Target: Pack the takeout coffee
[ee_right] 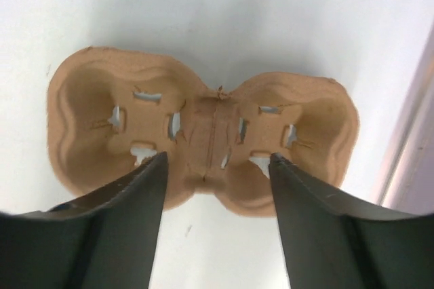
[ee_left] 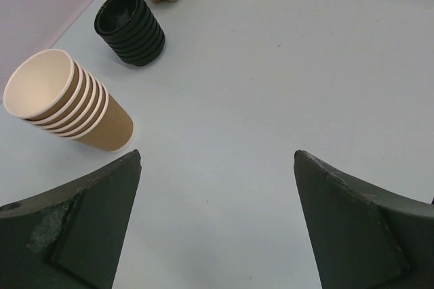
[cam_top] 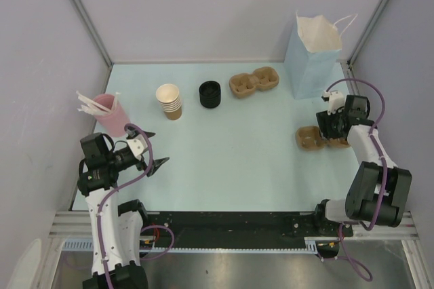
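Observation:
No single tan cup shows in any view; only a stack of nested tan cups [cam_top: 169, 101] stands at the back left, also in the left wrist view [ee_left: 64, 102]. My left gripper [cam_top: 154, 150] is open and empty over bare table at the near left, its jaws wide apart in its wrist view [ee_left: 217, 157]. My right gripper [cam_top: 332, 130] is open just above a tan two-cup pulp carrier [cam_top: 309, 138] at the right; in its wrist view [ee_right: 217, 160] the fingers straddle the carrier's [ee_right: 203, 126] middle bridge without gripping it.
A stack of black lids [cam_top: 209, 94] stands beside the nested cups, also in the left wrist view [ee_left: 130, 28]. More pulp carriers [cam_top: 254, 82] lie at the back. A light-blue paper bag [cam_top: 312, 55] stands open at the back right. A pink cup of white stirrers [cam_top: 108, 114] stands far left.

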